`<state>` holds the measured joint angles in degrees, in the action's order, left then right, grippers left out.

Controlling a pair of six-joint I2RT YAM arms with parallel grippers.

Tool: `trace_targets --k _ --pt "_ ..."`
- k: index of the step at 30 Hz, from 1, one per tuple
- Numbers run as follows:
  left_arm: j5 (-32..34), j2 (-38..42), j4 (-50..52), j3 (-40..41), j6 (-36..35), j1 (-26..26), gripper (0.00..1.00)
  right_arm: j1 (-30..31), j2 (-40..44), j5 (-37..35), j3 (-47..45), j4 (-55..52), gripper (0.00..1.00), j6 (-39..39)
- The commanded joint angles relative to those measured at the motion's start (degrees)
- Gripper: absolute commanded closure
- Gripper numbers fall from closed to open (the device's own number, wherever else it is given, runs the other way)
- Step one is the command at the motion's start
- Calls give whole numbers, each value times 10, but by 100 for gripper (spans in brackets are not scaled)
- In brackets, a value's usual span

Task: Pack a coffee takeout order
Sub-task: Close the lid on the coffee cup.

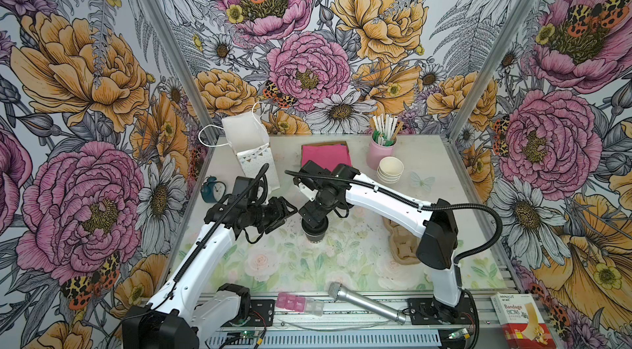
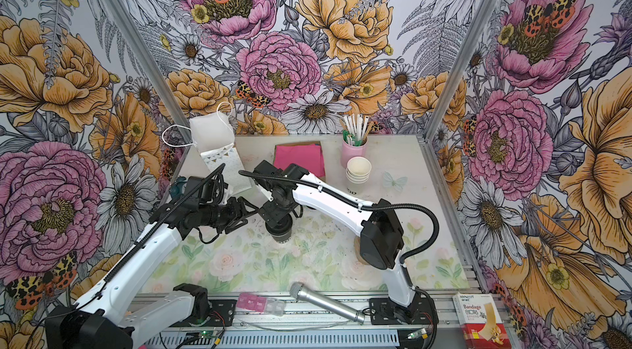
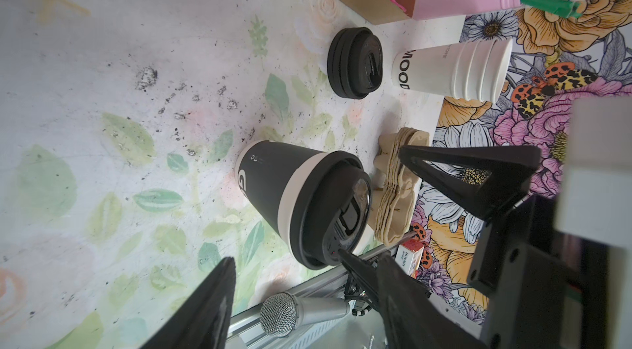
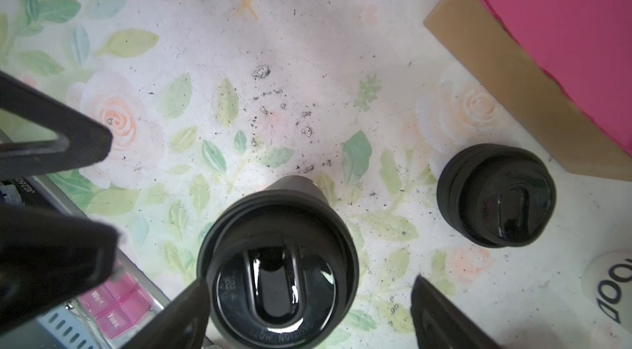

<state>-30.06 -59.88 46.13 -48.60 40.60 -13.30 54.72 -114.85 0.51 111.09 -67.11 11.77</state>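
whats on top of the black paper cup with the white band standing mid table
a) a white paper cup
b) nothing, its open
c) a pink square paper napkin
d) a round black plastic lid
d: both wrist views show a round black plastic lid seated on the rim of the black paper cup with the white band.

Bare mat (image 1: 301, 268) open in front of the lidded black cup (image 1: 315, 231), left gripper (image 1: 286, 217) close at its left, stack of black lids (image 4: 496, 195) behind it, gap between perhaps enough for several fingers
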Motion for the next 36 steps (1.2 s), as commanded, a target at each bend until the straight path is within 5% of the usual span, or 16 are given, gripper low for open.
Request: trace_targets --k 1,22,36 --pt "-7 -4 -36 -15 10 -11 33 -10 42 3 22 2 7 21" --pt "-16 -16 -117 50 54 -48 40 -74 138 36 -194 126 17 151" --pt "-9 -18 -129 74 69 -70 44 -73 164 55 -235 161 19 171"
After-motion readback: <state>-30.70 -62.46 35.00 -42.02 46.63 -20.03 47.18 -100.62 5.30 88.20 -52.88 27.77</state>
